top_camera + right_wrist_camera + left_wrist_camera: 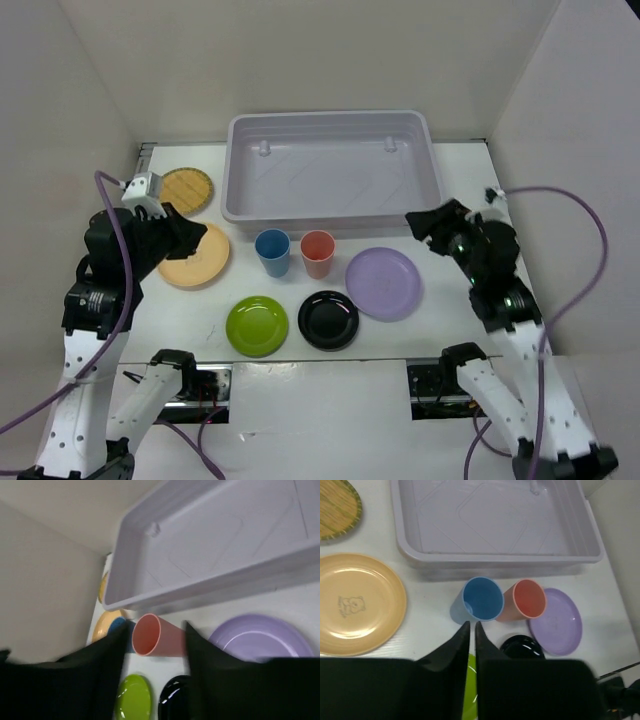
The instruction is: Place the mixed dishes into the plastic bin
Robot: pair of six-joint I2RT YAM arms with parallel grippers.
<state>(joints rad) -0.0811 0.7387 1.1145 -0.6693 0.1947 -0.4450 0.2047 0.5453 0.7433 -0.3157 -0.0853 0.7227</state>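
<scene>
Left fingers (pixel 454 647) nearly together, empty; right fingers (pixel 206 655) spread wide (bear print on orange plate (pixel 355 605) shows only from left wrist).

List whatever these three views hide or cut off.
Top view: pale orange plate, partly under the left arm.
Left wrist: lime green plate, only a sliver between the left pincer fingers; black plate, lower half behind that pincer.
Right wrist: blue cup, mostly behind a right pincer finger.

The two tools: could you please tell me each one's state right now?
Left tool: shut, holding nothing.
Right tool: open, holding nothing.
</scene>
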